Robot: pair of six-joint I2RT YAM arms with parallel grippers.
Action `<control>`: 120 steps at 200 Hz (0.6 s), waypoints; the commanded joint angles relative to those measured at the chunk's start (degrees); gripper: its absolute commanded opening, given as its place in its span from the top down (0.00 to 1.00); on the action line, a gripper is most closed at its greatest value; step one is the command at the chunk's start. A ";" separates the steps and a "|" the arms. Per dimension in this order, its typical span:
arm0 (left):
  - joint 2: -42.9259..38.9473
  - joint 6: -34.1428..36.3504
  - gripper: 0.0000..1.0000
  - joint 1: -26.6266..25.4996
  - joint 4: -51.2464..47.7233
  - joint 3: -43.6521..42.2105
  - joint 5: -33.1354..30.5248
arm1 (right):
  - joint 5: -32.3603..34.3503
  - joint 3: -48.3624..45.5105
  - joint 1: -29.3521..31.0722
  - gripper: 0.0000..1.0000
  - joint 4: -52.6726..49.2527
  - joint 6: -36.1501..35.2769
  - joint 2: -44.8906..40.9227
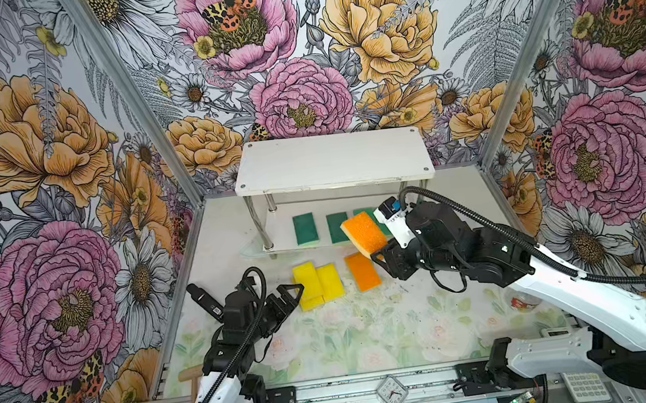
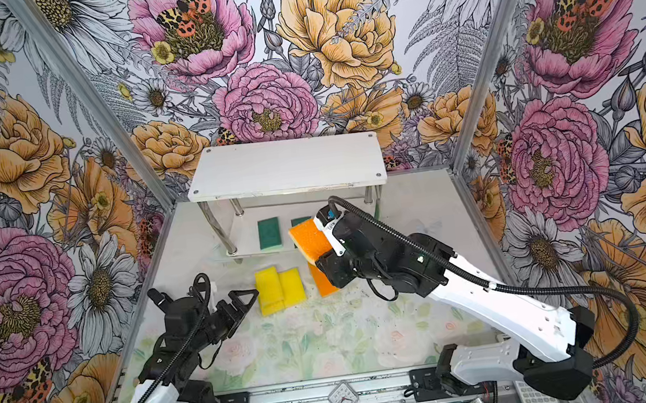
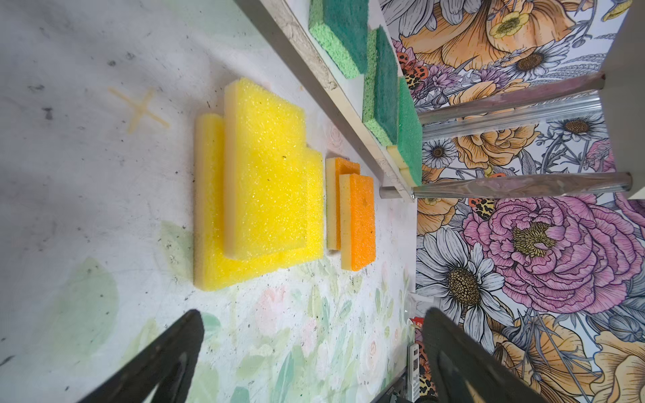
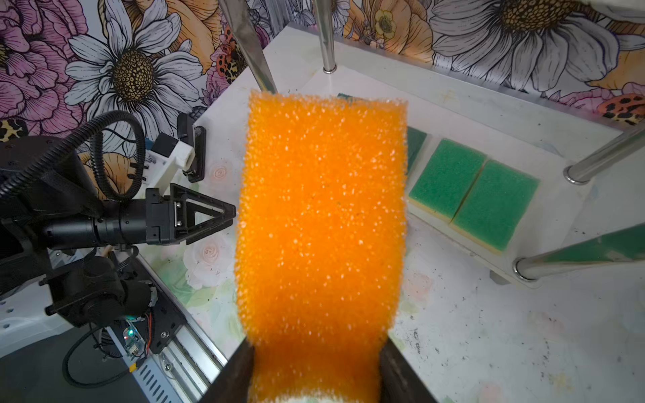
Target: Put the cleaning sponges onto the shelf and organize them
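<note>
Orange sponge [image 1: 363, 233] sits clamped in the right gripper [image 1: 377, 251], seemingly over the front edge of the shelf [image 1: 333, 159], whose lower board carries green sponges [image 1: 305, 230]. Left gripper [image 3: 314, 328] gapes wide and empty near yellow sponges [image 1: 317, 285] on the bench [image 1: 370, 330].

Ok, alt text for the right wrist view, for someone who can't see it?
An orange sponge, gripped at its near end by the right gripper, fills the middle of the view. Beyond it, green sponges lie flat on the shelf's lower board; the left gripper hovers nearby.

orange sponge [image 4: 321, 223]: coarse foam | shelf legs [image 3: 520, 185]: glossy metal | shelf board [image 1: 329, 160]: matt
</note>
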 commanded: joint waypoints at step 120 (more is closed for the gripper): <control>-1.00 0.33 0.01 0.55 1.51 -0.46 1.33 | 10.83 31.09 -10.60 0.49 -11.58 -7.01 9.72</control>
